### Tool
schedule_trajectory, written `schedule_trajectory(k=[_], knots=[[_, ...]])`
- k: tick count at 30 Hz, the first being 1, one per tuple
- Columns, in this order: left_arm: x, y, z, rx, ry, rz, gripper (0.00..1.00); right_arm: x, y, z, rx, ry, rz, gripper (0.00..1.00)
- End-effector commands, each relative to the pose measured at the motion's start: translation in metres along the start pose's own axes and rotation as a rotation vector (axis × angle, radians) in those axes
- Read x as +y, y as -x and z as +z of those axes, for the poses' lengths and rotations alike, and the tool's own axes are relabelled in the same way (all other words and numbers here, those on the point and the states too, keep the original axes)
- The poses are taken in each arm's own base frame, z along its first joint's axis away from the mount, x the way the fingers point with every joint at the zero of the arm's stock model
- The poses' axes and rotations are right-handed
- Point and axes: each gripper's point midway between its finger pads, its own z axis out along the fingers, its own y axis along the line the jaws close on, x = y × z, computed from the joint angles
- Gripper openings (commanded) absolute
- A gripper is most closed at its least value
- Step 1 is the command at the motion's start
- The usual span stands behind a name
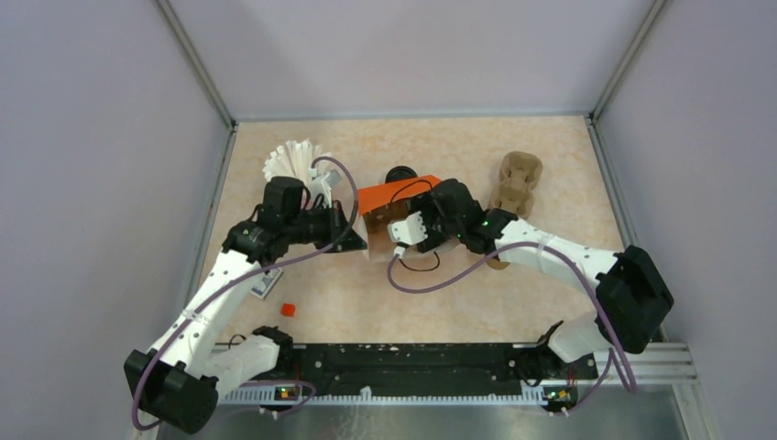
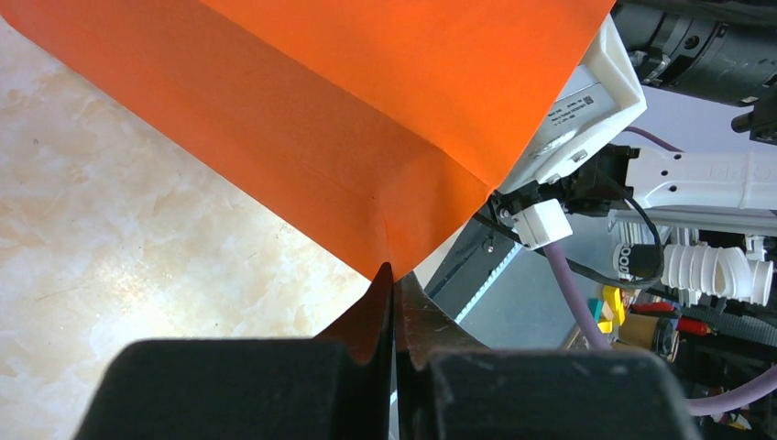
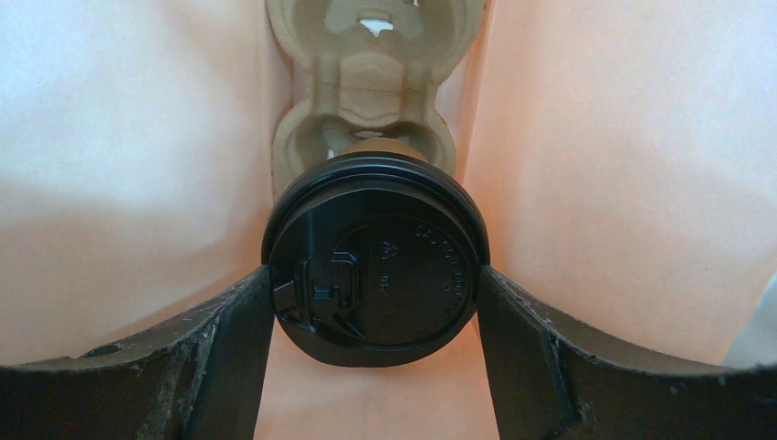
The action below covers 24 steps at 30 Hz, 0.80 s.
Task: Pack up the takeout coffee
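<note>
Left end effector (image 2: 395, 286): clenched; edge of orange bag (image 2: 366, 137) is being pinched.
Right end effector (image 3: 374, 280): takeout coffee (image 3: 376, 266) is being grasped at its lid, pulp carrier (image 3: 366, 92) just beyond, inside the bag.
Risk: cup being tipped if the carrier's well is missed.
Counted: one bag, one coffee, one carrier inside.

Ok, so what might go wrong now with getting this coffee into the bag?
The right end effector seems to hold the takeout coffee by its lid rim, so it might slip. It could miss a pocket of the pulp carrier beyond and tip. The left end effector pinches only an edge of the orange bag; losing it could collapse the opening.
</note>
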Motion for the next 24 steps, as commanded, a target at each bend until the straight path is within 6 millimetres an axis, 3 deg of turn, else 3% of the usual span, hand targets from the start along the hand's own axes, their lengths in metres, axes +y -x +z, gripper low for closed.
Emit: schedule_trajectory(k=[1, 10, 17, 24], knots=[[-0.011, 0.008, -0.004, -0.036, -0.042, 0.06, 0.0, -0.022, 0.002, -0.004, -0.022, -0.05, -0.026, 0.45], [-0.01, 0.006, -0.004, -0.031, -0.045, 0.06, 0.0, -0.014, 0.013, 0.004, -0.088, -0.013, -0.057, 0.45], [-0.011, 0.006, -0.003, -0.029, -0.05, 0.063, 0.0, -0.005, 0.005, 0.008, -0.045, 0.033, -0.071, 0.45], [-0.011, 0.007, -0.003, -0.031, -0.052, 0.069, 0.0, -0.01, 0.0, 0.003, -0.015, 0.022, -0.06, 0.45]])
